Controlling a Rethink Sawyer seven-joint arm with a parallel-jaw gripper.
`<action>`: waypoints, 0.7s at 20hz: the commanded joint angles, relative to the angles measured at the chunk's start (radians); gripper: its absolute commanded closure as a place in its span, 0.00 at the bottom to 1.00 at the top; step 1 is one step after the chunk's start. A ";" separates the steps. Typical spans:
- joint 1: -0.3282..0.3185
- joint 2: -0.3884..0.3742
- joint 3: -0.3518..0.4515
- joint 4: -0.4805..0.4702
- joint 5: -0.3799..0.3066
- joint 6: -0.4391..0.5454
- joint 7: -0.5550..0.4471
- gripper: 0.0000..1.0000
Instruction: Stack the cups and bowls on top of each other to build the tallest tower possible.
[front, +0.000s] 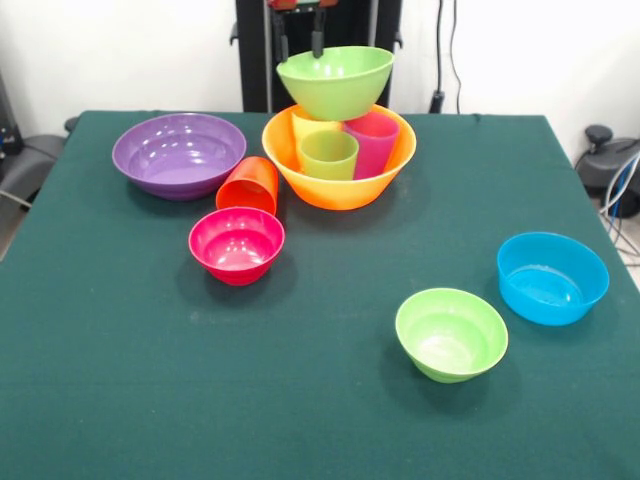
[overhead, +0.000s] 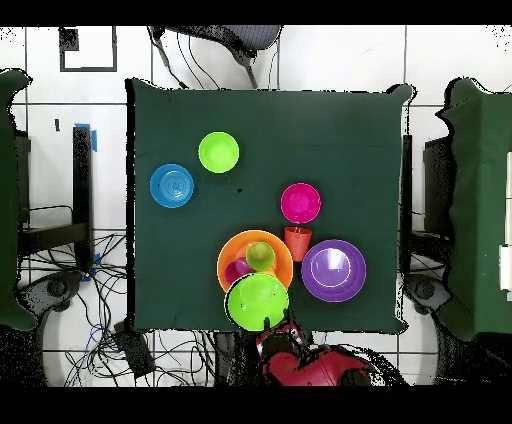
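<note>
The tower stands at the far middle of the table. The large orange bowl holds the yellow cup, the light green cup and the purple-magenta cup, all upright. The large light green bowl rests on the cups, tilted a little. My gripper is open and empty, just above and behind that bowl's far rim. In the overhead view the gripper is beside the large green bowl. The orange-red cup lies on its side, between the tower and the wide purple bowl.
The wide purple bowl sits at the far left. The small pink-red bowl is in front of the fallen cup. The small light green bowl and the medium blue bowl stand apart at the near right.
</note>
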 joint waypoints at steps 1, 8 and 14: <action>0.062 0.122 -0.047 -0.118 0.022 -0.102 0.037 0.00; 0.129 0.189 -0.137 -0.152 0.072 -0.183 0.012 0.00; 0.158 0.181 -0.162 -0.157 0.079 -0.190 0.029 0.00</action>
